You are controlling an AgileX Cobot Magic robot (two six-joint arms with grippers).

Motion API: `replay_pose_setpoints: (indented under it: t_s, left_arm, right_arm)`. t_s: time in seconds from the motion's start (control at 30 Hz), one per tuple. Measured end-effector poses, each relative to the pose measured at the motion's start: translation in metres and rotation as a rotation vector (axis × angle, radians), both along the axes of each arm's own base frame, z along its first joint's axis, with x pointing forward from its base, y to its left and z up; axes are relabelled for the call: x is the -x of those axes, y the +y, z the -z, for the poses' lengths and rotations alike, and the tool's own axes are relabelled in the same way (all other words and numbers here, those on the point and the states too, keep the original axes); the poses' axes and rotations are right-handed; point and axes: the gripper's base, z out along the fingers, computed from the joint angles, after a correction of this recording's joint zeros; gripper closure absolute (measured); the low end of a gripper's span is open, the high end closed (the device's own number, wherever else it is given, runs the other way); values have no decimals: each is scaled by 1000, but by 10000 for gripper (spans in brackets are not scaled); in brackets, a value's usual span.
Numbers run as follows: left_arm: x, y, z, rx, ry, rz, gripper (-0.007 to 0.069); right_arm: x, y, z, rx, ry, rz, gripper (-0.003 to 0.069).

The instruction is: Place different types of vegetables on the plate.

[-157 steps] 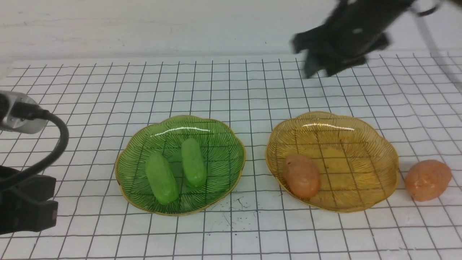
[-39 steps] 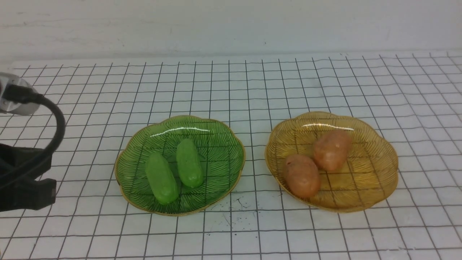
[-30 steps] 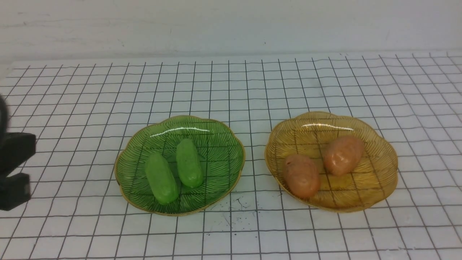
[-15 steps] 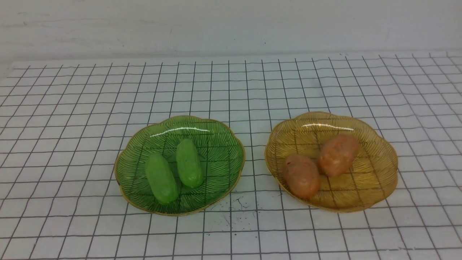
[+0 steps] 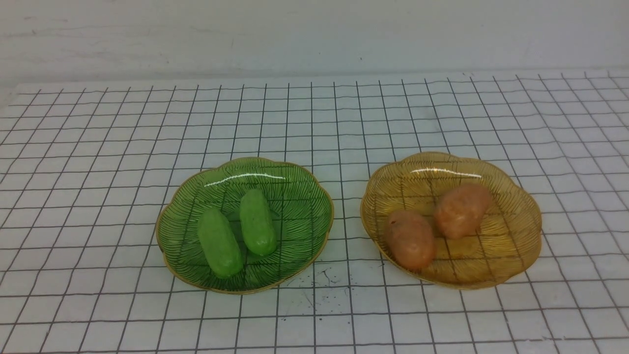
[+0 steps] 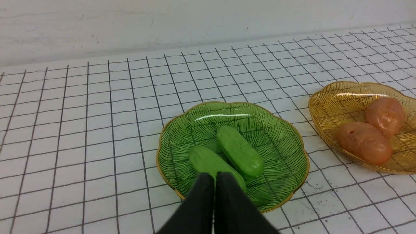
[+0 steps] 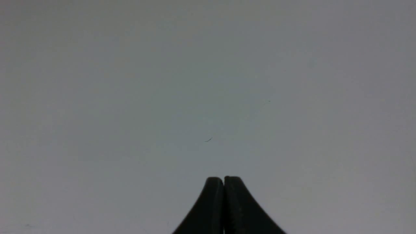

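Note:
Two bright-green cucumber pieces (image 5: 219,242) (image 5: 257,228) lie side by side in the green glass plate (image 5: 300,191). Two orange-brown potatoes (image 5: 410,239) (image 5: 462,210) rest touching each other in the amber glass plate (image 5: 516,236). Neither arm shows in the front view. In the left wrist view my left gripper (image 6: 214,175) is shut and empty, drawn back on the near side of the green plate (image 6: 282,139), with the cucumbers (image 6: 240,156) and the potatoes (image 6: 364,142) beyond it. In the right wrist view my right gripper (image 7: 223,178) is shut and empty against a plain grey surface.
A white sheet with a black grid (image 5: 314,118) covers the table. A pale wall (image 5: 314,34) runs along its far edge. Small black specks (image 5: 319,285) mark the sheet in front of the two plates.
My left arm has drawn back out of the front view to the left. The potato farther back in the amber plate has rocked slightly and settled against the other one.

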Motion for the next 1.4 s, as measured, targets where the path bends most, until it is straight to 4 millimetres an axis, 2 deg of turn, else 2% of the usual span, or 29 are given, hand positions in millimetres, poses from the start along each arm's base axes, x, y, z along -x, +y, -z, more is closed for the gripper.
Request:
replay_pose_setpoints:
  t_s: [0.13, 0.2, 0.33, 0.37, 0.47, 0.5, 0.57, 0.63, 0.8, 1.4]
  left_arm:
    - [4, -4, 8, 0, -87, 63, 632]
    - [5, -5, 22, -19, -141, 70, 632]
    - [3, -2, 72, -48, -195, -6, 632]
    - [3, -1, 77, -48, -199, -12, 632]
    - [4, 3, 111, -59, -207, -86, 632]
    - [3, 4, 131, -67, -186, -116, 632]
    - [-1, 6, 159, -79, -121, -150, 632]
    - [-1, 7, 170, -85, -83, -163, 632]
    - [0, 6, 176, -92, -24, -158, 632]
    - [0, 6, 177, -93, -18, -157, 632]
  right_arm:
    - [0, 0, 0, 0, 0, 0, 673]
    - [0, 0, 0, 0, 0, 0, 673]
    - [0, 0, 0, 0, 0, 0, 673]
    - [0, 0, 0, 0, 0, 0, 673]
    - [0, 0, 0, -1, 0, 0, 673]
    - [0, 0, 0, -1, 1, 0, 673]
    - [0, 0, 0, -1, -2, 0, 673]
    - [0, 0, 0, -1, 1, 0, 673]
    - [0, 0, 1, 1, 8, -2, 673]
    - [-1, 0, 1, 2, 11, -2, 673]
